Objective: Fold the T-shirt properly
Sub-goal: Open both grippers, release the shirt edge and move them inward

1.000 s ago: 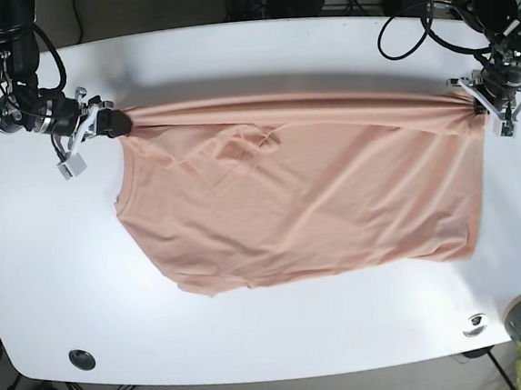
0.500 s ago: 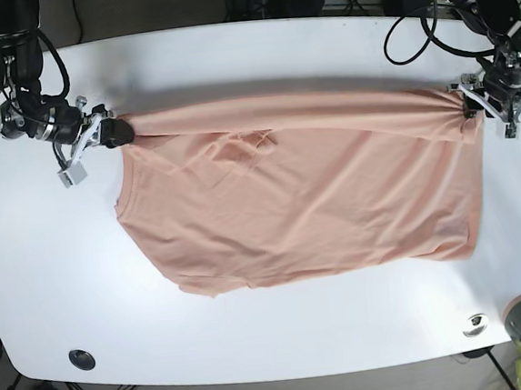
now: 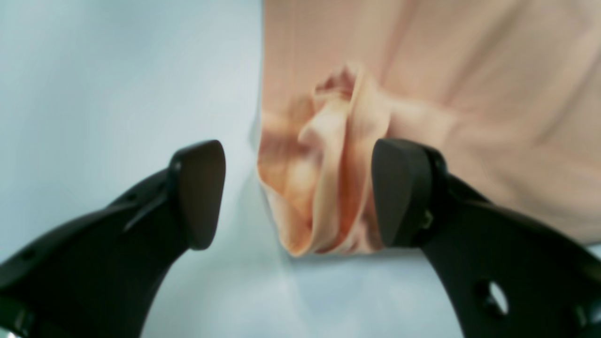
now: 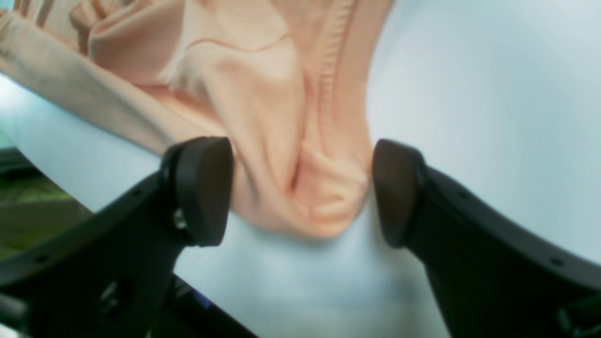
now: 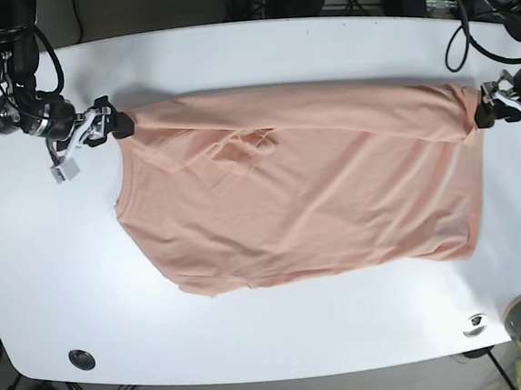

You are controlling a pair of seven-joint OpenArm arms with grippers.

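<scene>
Base view shows a white bench (image 5: 48,268) with a peach T-shirt (image 5: 305,186) spread flat across its middle. On the left of this view, the right hand (image 5: 113,126) sits at the shirt's top corner, low by the bench. Its wrist view shows the two black fingers (image 4: 202,188) spread apart, with a bunched bit of shirt (image 4: 291,155) lying between them; the left finger looks to touch the cloth, but nothing is squeezed. A small dark round thing (image 5: 81,359) sits near the front left edge of the bench. On the right of the base view, the left hand (image 5: 489,111) is at the shirt's other top corner. Its wrist view shows its fingers (image 3: 199,192) wide apart too, with a crumpled fold of shirt (image 3: 324,188) between them, close against the right finger. A small shiny thing (image 5: 475,324) sits near the front right edge.
</scene>
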